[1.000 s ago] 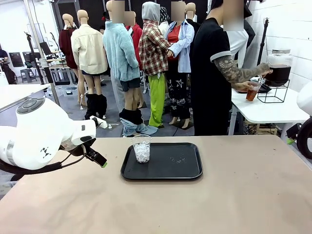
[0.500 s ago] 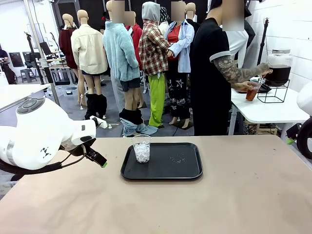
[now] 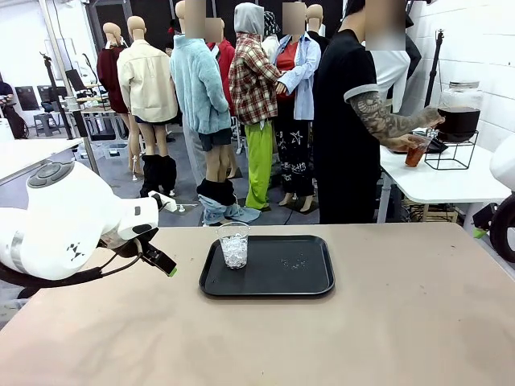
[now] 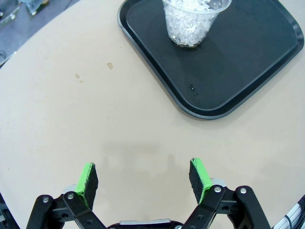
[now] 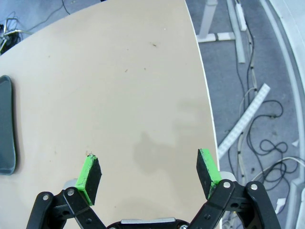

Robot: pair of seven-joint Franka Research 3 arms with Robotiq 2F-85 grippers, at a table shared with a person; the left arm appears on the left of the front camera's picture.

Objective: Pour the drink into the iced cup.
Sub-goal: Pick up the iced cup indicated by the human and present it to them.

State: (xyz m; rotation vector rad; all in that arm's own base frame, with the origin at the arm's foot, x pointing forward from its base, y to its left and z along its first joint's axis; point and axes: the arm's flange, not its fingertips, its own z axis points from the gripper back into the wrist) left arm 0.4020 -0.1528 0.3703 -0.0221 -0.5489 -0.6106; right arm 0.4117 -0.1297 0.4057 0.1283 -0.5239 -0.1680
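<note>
Released and empty: left gripper, right gripper. Just ahead of the left fingers, on a black rectangular plastic tray: clear plastic cup of white ice. Far beyond, in a person's hand: reddish-brown drink.

you'll find the iced cup left on the tray; the drink is far right, over the side table.
</note>
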